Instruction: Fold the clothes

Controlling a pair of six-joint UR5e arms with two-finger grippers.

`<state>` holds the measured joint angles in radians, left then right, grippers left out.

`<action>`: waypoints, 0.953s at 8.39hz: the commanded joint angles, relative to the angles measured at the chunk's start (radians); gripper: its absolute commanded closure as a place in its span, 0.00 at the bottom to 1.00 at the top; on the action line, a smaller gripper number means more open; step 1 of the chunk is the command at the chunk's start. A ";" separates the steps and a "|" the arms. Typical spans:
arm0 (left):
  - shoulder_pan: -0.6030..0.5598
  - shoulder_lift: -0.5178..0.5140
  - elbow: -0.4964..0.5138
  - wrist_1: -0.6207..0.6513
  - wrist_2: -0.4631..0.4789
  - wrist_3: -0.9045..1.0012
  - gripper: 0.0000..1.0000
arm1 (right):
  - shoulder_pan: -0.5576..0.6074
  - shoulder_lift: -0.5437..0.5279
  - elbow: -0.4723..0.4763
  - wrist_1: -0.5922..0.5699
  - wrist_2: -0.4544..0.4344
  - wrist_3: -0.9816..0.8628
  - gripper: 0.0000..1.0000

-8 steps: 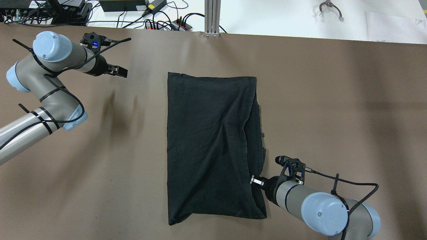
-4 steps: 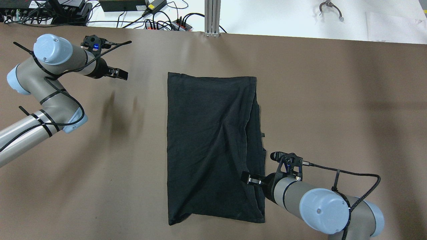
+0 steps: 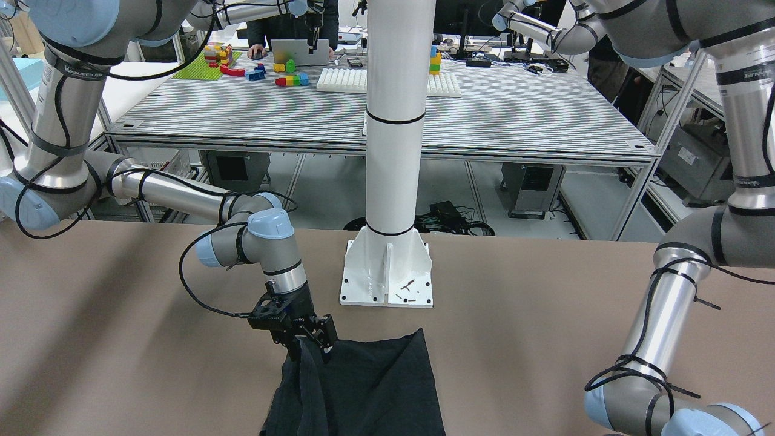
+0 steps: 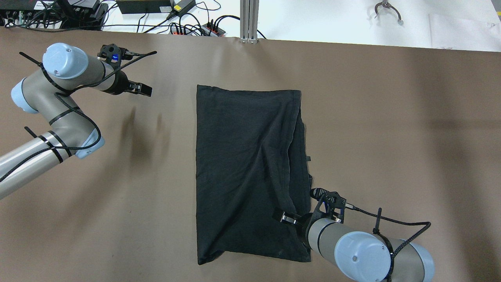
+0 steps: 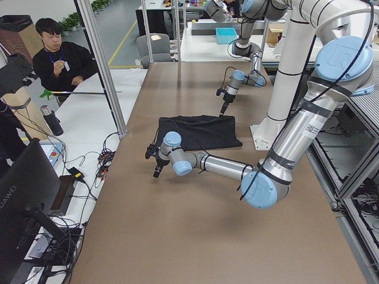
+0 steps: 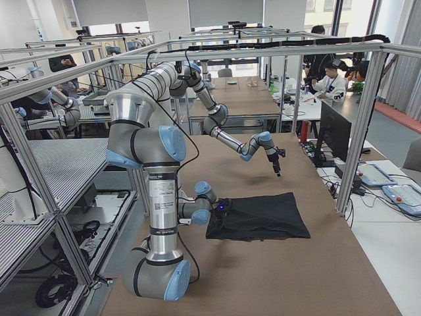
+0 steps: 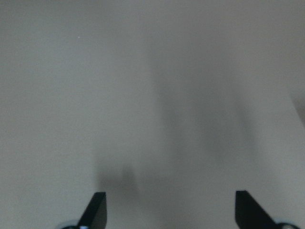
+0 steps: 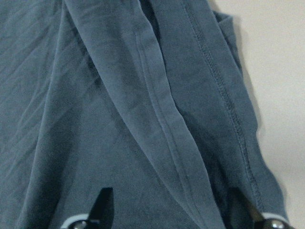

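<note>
The clothes (image 4: 246, 168) are one black garment lying folded in a tall rectangle mid-table, with a raised hemmed fold (image 8: 162, 119) running down its right part. My right gripper (image 4: 283, 217) hangs low over the garment's near right area, open, with the fold between its fingertips (image 8: 102, 205). In the front-facing view this gripper (image 3: 312, 342) sits at the edge of the clothes (image 3: 375, 387). My left gripper (image 4: 143, 89) is open above the bare brown table (image 7: 152, 95), well left of the garment's far corner.
The white pillar (image 3: 393, 121) stands on its base plate (image 3: 387, 272) just beyond the garment's near end. Cables and power strips (image 4: 188, 23) lie past the table's far edge by an aluminium post (image 4: 249, 21). A seated person (image 5: 56, 56) is off that far side.
My right gripper has slid further left over the garment's near right part, and has opened. The left arm has drifted slightly and its gripper stays open.
</note>
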<state>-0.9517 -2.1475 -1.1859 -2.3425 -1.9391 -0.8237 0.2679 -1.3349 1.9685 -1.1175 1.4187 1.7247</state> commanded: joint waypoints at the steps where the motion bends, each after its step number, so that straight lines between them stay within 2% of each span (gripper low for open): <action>1: 0.001 -0.002 0.000 0.000 0.000 0.000 0.05 | -0.007 -0.004 -0.031 0.036 -0.017 0.023 0.40; 3: 0.001 -0.002 0.000 0.000 0.002 0.000 0.05 | -0.007 -0.007 -0.031 0.036 -0.017 0.013 0.43; 6: 0.002 0.000 0.000 0.000 0.002 0.000 0.05 | -0.007 -0.007 -0.028 0.036 -0.015 0.009 0.80; 7: 0.001 0.000 -0.001 0.000 0.002 0.000 0.05 | -0.006 -0.009 -0.026 0.036 -0.015 0.007 0.90; 8: 0.001 0.000 -0.001 0.000 0.002 0.000 0.05 | -0.004 -0.010 -0.022 0.036 -0.014 0.006 0.96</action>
<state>-0.9503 -2.1477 -1.1862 -2.3425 -1.9374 -0.8237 0.2614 -1.3430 1.9410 -1.0815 1.4035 1.7337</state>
